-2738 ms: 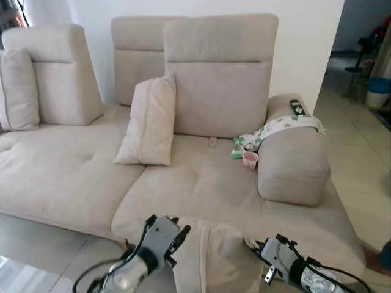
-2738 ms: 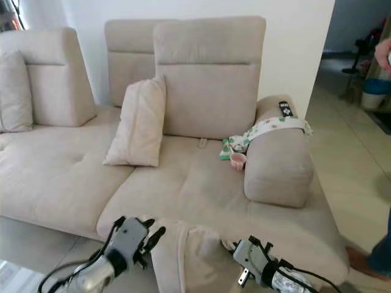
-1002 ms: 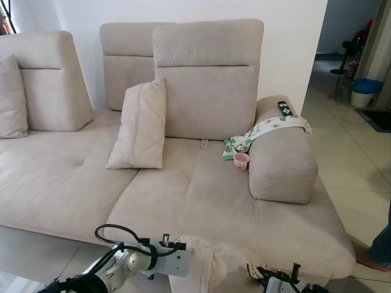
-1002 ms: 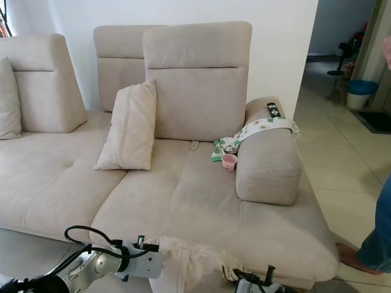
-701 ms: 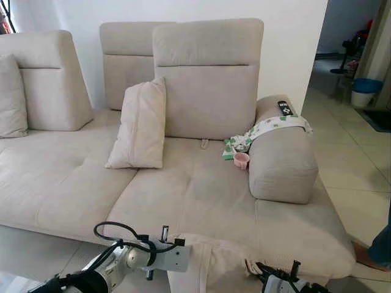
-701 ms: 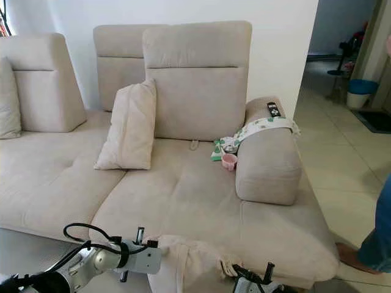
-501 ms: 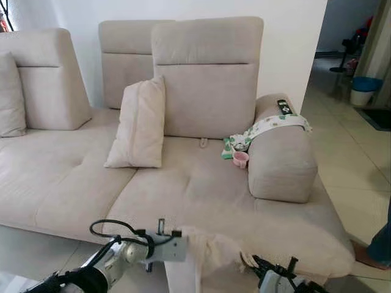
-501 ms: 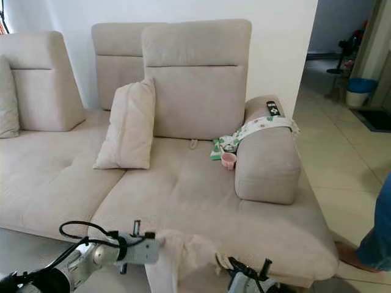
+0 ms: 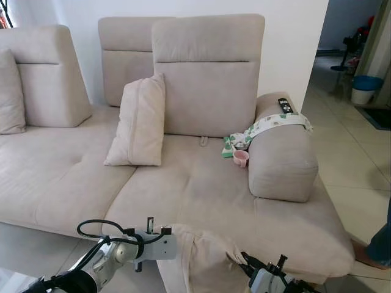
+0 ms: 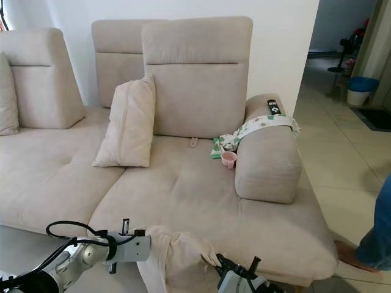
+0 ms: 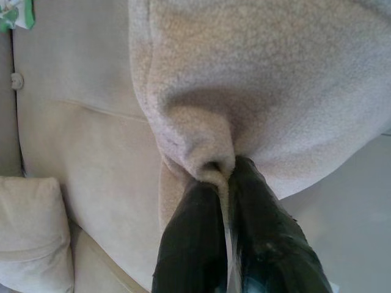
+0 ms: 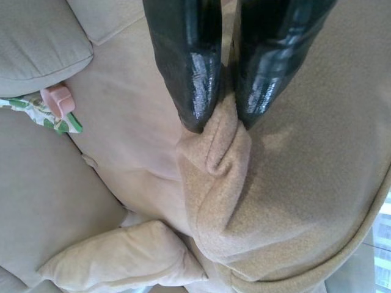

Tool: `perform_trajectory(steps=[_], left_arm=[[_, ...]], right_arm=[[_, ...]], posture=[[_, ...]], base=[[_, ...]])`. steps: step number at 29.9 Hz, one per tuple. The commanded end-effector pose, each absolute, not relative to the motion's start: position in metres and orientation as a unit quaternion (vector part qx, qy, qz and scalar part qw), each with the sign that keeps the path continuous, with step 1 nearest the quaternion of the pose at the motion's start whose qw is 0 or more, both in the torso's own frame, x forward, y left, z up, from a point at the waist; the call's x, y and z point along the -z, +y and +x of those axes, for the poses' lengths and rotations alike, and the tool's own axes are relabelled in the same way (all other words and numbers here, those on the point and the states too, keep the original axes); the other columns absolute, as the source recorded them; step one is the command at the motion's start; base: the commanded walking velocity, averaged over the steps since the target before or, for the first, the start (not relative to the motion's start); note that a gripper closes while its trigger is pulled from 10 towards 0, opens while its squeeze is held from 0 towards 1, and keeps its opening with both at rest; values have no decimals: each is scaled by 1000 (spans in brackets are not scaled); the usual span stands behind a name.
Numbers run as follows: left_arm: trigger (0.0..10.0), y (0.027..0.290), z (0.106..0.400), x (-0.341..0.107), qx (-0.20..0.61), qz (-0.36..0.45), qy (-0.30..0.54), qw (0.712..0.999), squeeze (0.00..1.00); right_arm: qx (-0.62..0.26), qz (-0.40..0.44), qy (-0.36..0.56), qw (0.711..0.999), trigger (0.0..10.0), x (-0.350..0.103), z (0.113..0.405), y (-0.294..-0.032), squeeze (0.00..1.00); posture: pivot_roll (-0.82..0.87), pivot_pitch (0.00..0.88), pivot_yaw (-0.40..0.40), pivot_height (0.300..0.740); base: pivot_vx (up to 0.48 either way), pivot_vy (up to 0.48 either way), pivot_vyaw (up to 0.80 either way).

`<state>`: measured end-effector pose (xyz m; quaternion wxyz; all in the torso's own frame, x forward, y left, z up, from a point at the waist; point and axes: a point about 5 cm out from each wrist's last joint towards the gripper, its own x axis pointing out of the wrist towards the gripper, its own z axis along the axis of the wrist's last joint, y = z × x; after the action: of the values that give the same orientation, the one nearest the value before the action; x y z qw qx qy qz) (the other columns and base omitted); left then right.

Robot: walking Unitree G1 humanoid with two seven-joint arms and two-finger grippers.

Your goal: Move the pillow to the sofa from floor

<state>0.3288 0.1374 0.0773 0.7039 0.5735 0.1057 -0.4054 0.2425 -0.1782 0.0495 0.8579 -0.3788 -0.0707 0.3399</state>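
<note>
The pillow (image 9: 198, 259) is held at the sofa (image 9: 201, 183) front edge, 6 o'clock, pinched by left gripper (image 11: 223, 177) and right gripper (image 12: 223, 119); carrying appears underway, and lifting onto the seat is called for next.

A soft beige fleece pillow (image 9: 198, 259) is hanging rumpled at the front edge of the wide beige fabric sofa (image 9: 201, 183), its corners bunching.

Silver metal left arm (image 9: 125, 251) with a looping black cable (image 9: 98, 227), and glossy black tapered fingers (image 12: 186, 55) on both wrists.
</note>
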Motion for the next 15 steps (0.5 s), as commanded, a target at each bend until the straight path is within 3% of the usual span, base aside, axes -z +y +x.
perform_trajectory(steps=[1,9,15], left_arm=[[10000,138,330,-86,407,588,90,693,0],[10000,141,333,-97,422,616,79,660,0],[10000,140,334,-97,423,618,78,658,0]], right_arm=[[-346,-365,-106,858,10000,-61,244,-170,0],[-352,-347,-125,860,10000,-71,238,-167,0],[-353,-341,-130,861,10000,-74,236,-165,0]], posture=[[40,0,55,580],[27,0,48,615],[21,0,47,630]], base=[[0,0,0],[0,0,0],[0,0,0]])
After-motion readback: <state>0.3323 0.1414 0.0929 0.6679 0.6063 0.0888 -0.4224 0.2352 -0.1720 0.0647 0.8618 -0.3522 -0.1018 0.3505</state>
